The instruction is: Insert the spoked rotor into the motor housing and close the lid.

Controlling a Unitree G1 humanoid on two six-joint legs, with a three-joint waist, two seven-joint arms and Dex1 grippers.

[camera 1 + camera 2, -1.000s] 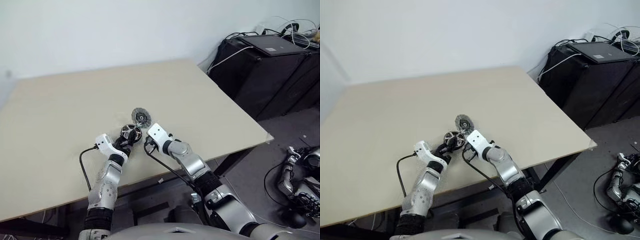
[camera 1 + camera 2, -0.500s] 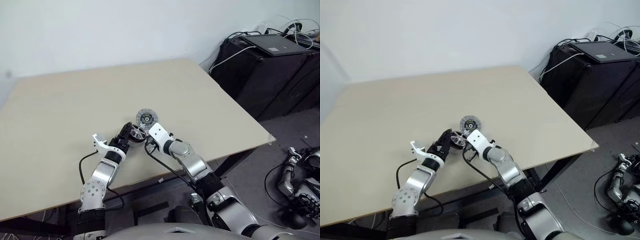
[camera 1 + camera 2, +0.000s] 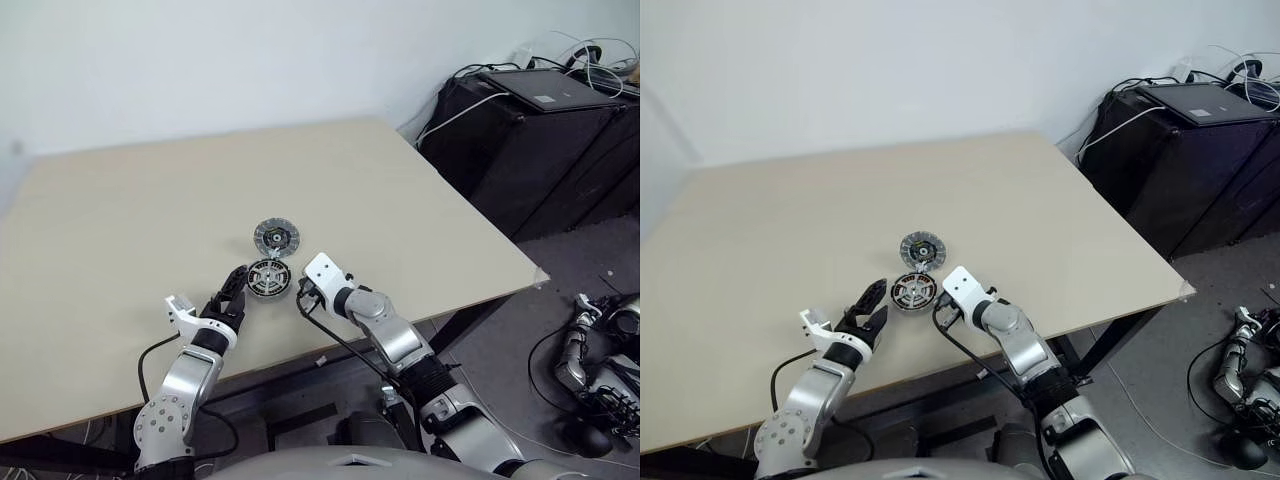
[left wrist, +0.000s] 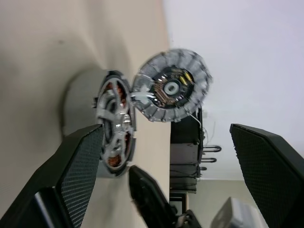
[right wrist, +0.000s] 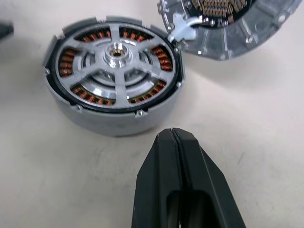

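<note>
Two hands flank the work, and neither one holds anything. The left hand (image 3: 868,305) has its fingers spread wide, with nothing between them, just beside the assembled unit on the side nearer the table's front edge. The right hand (image 5: 183,178) has its fingers pressed together, their tips near the unit's wall but apart from it.

Between the hands sits the spoked rotor (image 5: 115,66) — already down inside the motor housing (image 5: 102,121), its silver spokes and hub level with the rim and the copper-brown windings showing through the gaps. So the first half of the task looks done, judging from how it sits.

The lid (image 3: 277,237) lies flat on the table (image 3: 150,200) just past the housing, its edge right against it, silver-grey, dark-centred face up with small copper and white bits showing. It is not yet on. What is left, by my reading: pick the lid up, turn it over so the plain side faces out, and seat it on the housing.

Count — one rotor, one housing, one lid, two hands.
</note>
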